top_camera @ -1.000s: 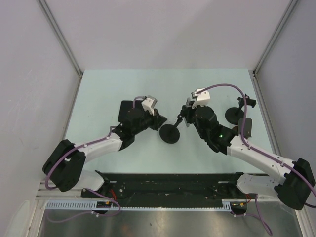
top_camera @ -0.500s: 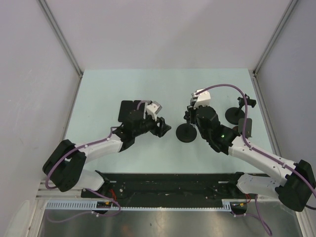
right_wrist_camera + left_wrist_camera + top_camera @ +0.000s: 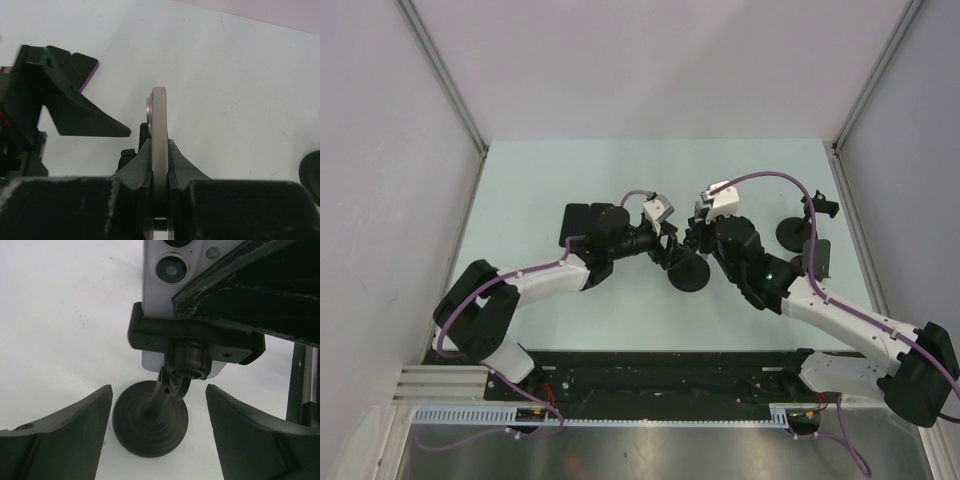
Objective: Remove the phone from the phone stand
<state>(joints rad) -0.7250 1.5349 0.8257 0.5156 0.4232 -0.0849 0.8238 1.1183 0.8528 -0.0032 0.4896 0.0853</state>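
Observation:
The phone, pale silver with camera lenses, stands upright in the black clamp of the phone stand, whose round base hangs above the table. My right gripper is shut on the phone's thin edge from the side. My left gripper is open, one finger on each side of the stand's stem and base, touching neither. In the top view both grippers meet mid-table over the stand, the left gripper beside the right gripper.
A second black stand and a dark flat object sit at the right of the table. Grey walls enclose the table on three sides. A black rail runs along the near edge.
The left gripper has opened and reached right to straddle the stand. The right gripper has barely moved, still gripping.

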